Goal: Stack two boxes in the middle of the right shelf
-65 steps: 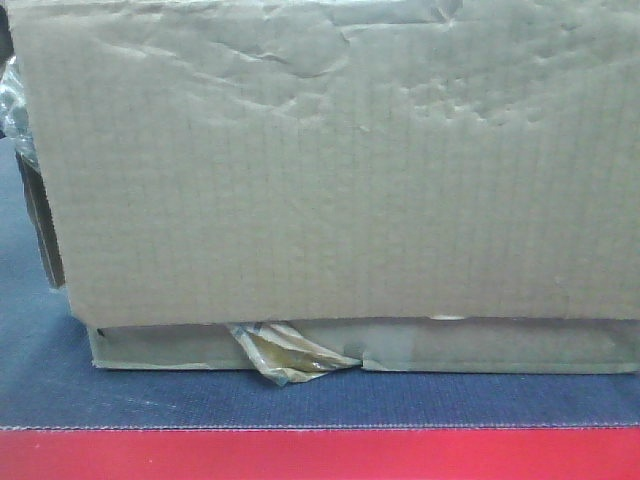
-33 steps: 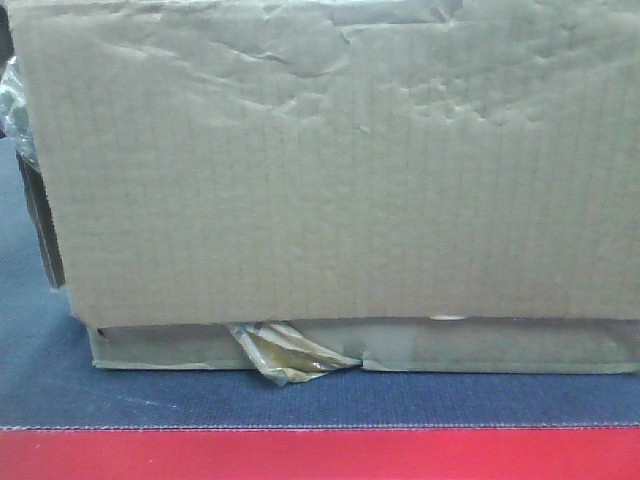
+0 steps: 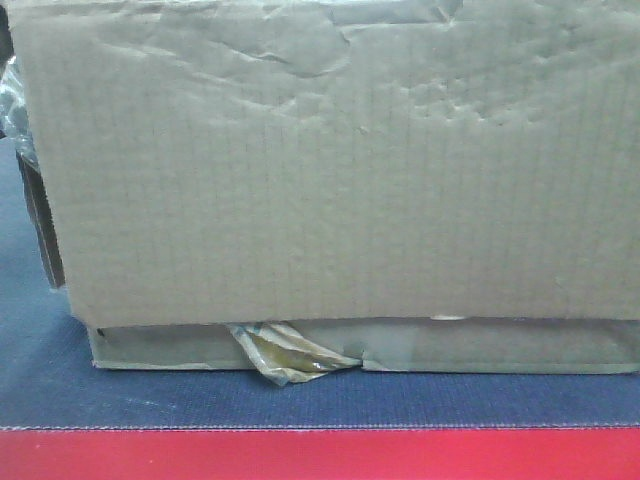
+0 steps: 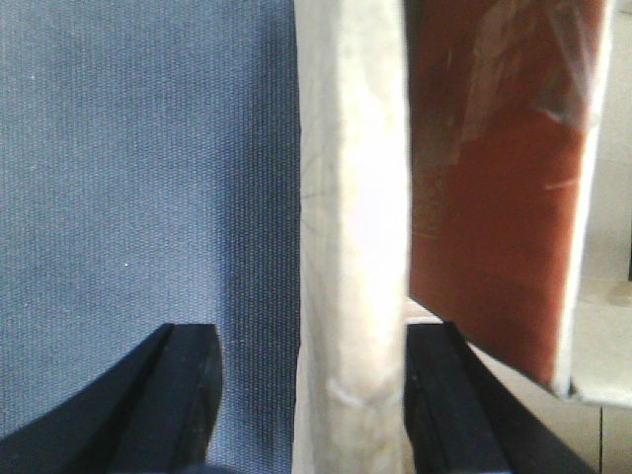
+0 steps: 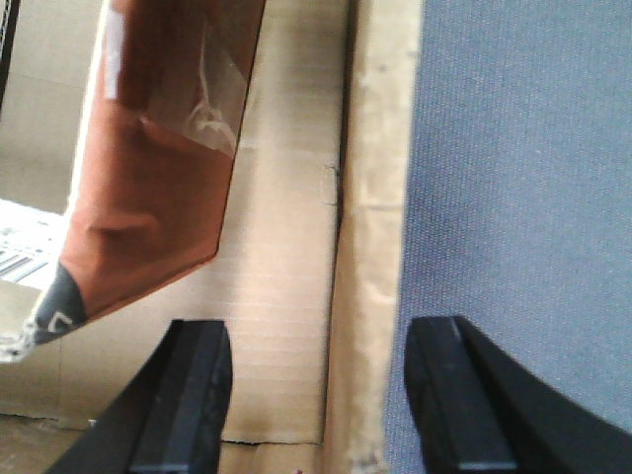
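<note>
In the front view a large dented flap hangs down over the front of an open box (image 3: pixel 480 352). A crumpled yellowish tape scrap (image 3: pixel 285 358) pokes out between them. My left gripper (image 4: pixel 311 341) is open and straddles a pale cardboard edge (image 4: pixel 351 217). Its right finger (image 4: pixel 439 395) touches that edge and its left finger (image 4: pixel 173 395) stands clear over the felt. My right gripper (image 5: pixel 318 336) is open around another cardboard edge (image 5: pixel 373 276), next to a broad box side (image 5: pixel 281 247). The right shelf middle is out of view.
The box stands on a blue-grey felt surface (image 3: pixel 200 400) with a red front edge (image 3: pixel 320 455). A reddish-brown taped flap (image 4: pixel 494 178) hangs beside the left gripper. A reddish-brown flap (image 5: pixel 158 168) also hangs near the right gripper.
</note>
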Action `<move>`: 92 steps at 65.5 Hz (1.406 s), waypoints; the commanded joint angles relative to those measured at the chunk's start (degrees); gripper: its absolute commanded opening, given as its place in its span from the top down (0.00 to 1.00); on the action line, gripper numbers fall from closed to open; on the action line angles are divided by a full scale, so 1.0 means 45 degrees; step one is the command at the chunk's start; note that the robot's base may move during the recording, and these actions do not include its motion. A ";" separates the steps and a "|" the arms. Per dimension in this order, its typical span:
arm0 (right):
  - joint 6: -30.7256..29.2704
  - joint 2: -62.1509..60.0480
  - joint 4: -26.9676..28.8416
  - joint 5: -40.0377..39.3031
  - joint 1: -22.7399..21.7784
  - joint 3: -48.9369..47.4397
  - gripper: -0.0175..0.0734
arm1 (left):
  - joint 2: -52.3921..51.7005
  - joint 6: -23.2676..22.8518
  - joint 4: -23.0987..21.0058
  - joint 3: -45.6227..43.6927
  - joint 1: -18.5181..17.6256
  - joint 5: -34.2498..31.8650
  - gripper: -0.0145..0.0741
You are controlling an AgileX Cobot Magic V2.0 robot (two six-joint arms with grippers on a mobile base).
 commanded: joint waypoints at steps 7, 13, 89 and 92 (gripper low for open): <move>-0.0136 -0.0096 -0.0220 -0.0092 0.0023 0.0064 0.58 | -0.0096 0.0020 -0.0129 0.0015 0.0018 -0.0026 0.51; -0.0136 -0.0096 -0.0798 -0.0092 0.0023 0.0064 0.72 | -0.0096 0.0020 -0.0401 0.0015 0.0018 -0.0026 0.61; 0.1471 -0.1344 -0.4633 -0.4925 0.0412 -0.1941 0.98 | -0.1953 -0.0691 0.4736 -0.3357 -0.0058 -0.3625 0.96; 0.1471 -0.1455 -0.4729 -0.5425 0.0412 -0.1941 0.98 | -0.1953 -0.0691 0.4736 -0.3417 -0.0058 -0.3978 0.96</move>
